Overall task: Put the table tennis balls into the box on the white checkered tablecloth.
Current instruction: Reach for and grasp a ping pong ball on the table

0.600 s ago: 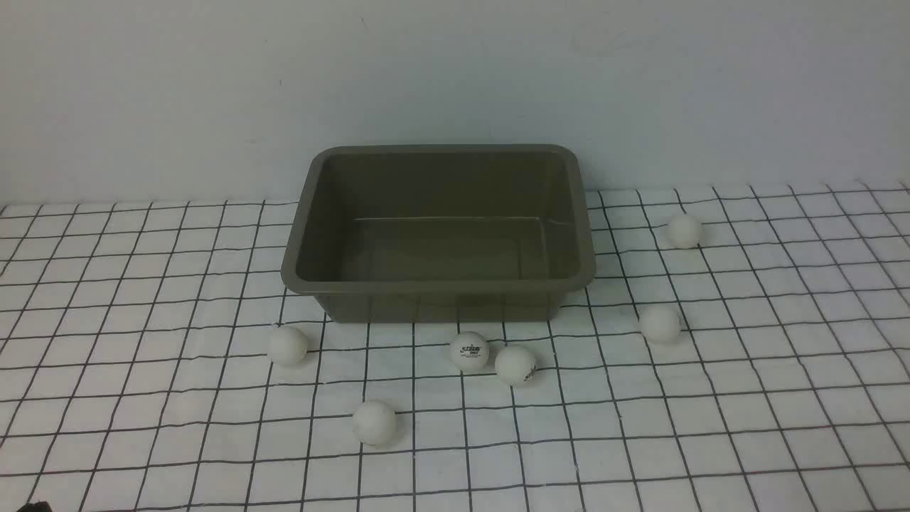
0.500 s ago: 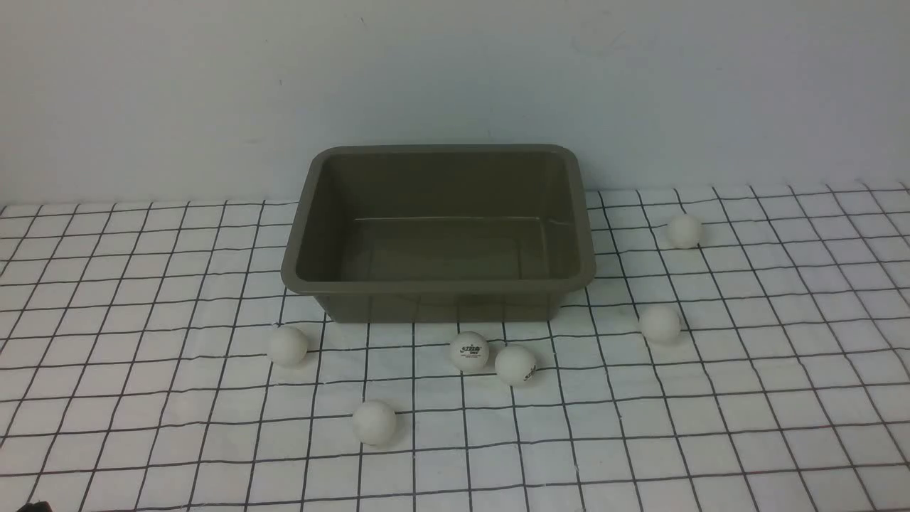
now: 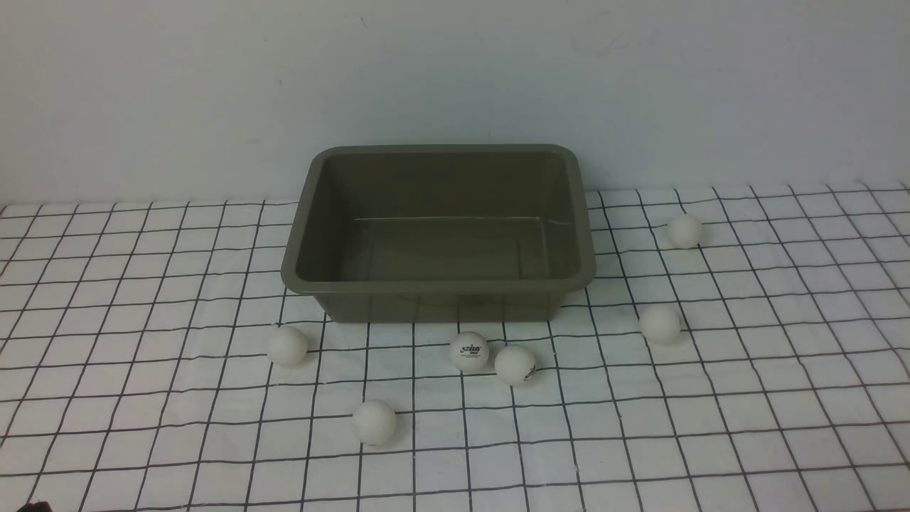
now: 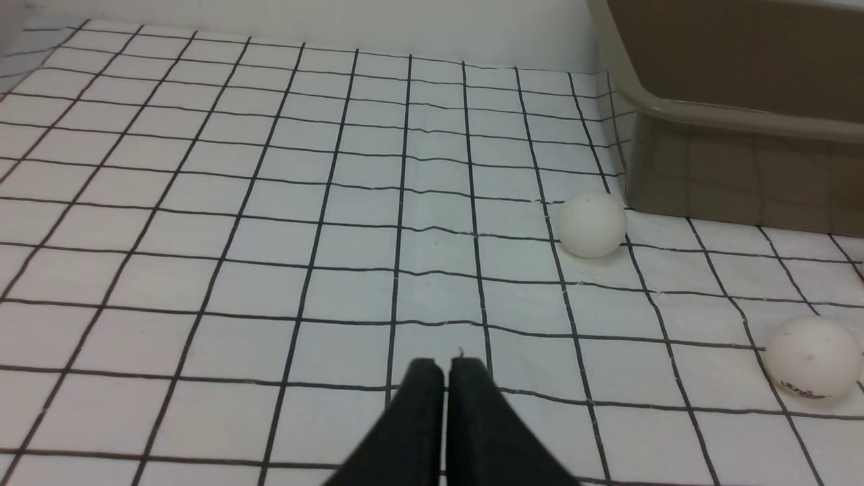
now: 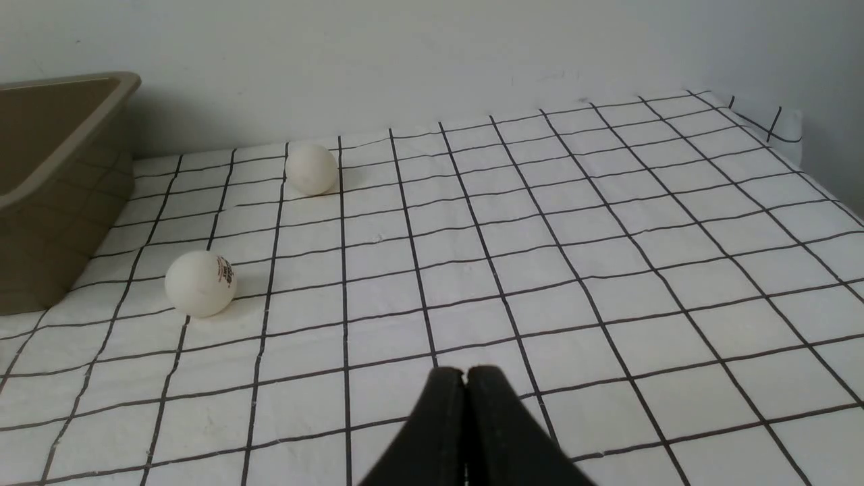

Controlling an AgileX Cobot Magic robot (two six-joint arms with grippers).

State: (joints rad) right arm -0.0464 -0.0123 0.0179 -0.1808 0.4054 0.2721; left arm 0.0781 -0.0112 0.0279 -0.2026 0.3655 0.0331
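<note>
Unchanged since half a second ago: same squares for all six table tennis balls, same spot for the box.

Left gripper: black fingers pressed flat together, grasping nothing. Hovers low over the tablecloth, with the box's near left corner ahead. Right gripper: likewise clenched and empty, low over the cloth to the right of the box.

Balls matte white, all on the cloth outside the box. From the left:
- leftmost ball, just off the box's near left corner
- nearest ball, further forward
- a close pair before the front wall: logo ball, red and dark print facing the camera, and its neighbour, almost touching
- near right ball and far right ball, well apart from each other

Box olive-brown, with rounded corners and a flared rim. Sits back-centre, close to the pale wall.

Wide open cloth on either side of the box, slightly wrinkled. Back edge of the cloth meets the wall. Far right corner, in the right wrist view, turns up against it.
</note>
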